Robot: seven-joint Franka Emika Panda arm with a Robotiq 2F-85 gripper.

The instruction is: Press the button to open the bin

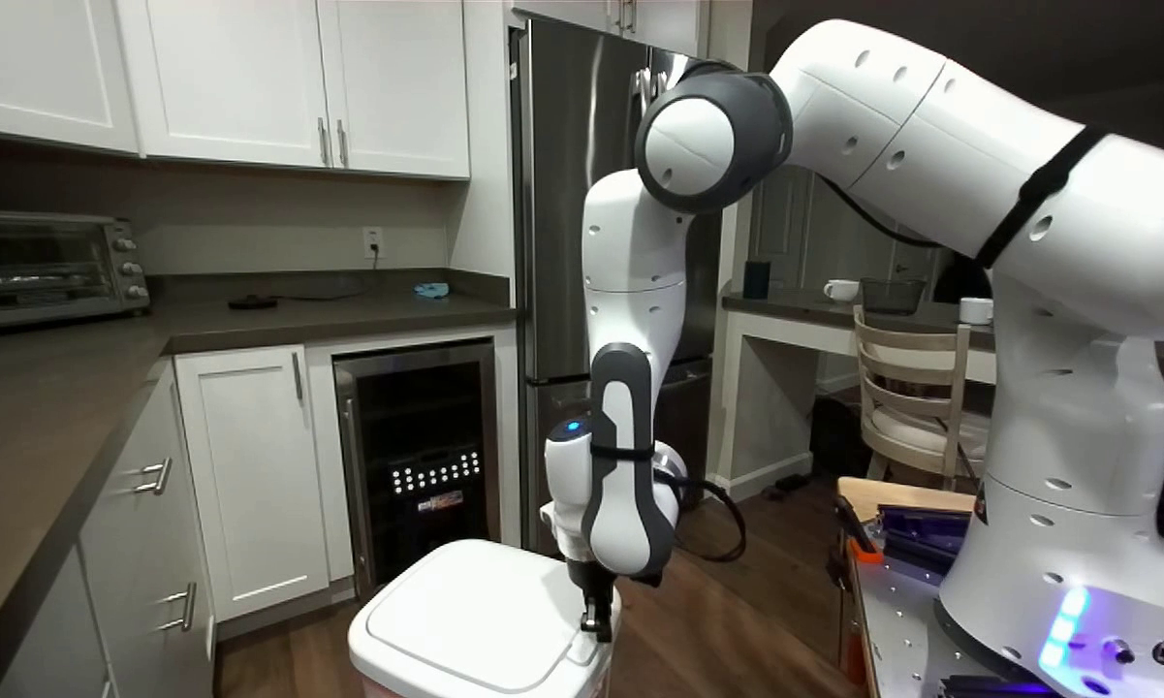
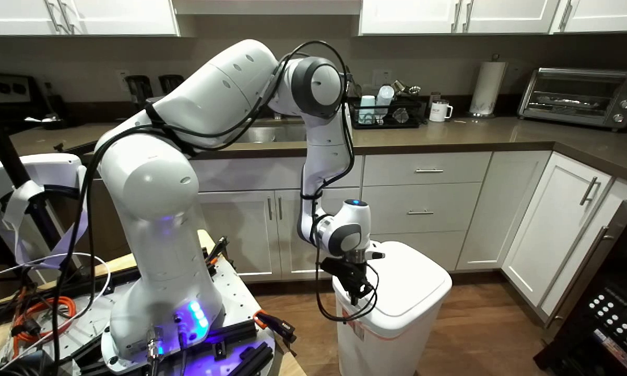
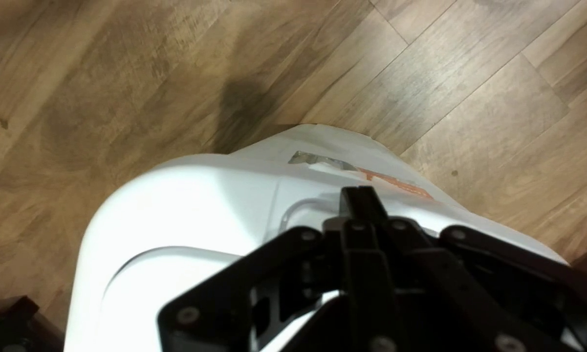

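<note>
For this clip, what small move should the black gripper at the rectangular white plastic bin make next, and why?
Probably a short, gentle press straight down: the shut black gripper is over or on the rounded white panel, likely the button, near the rim of the rectangular white plastic bin, whose flat white lid is closed. Contact with the panel is hard to confirm.
</note>
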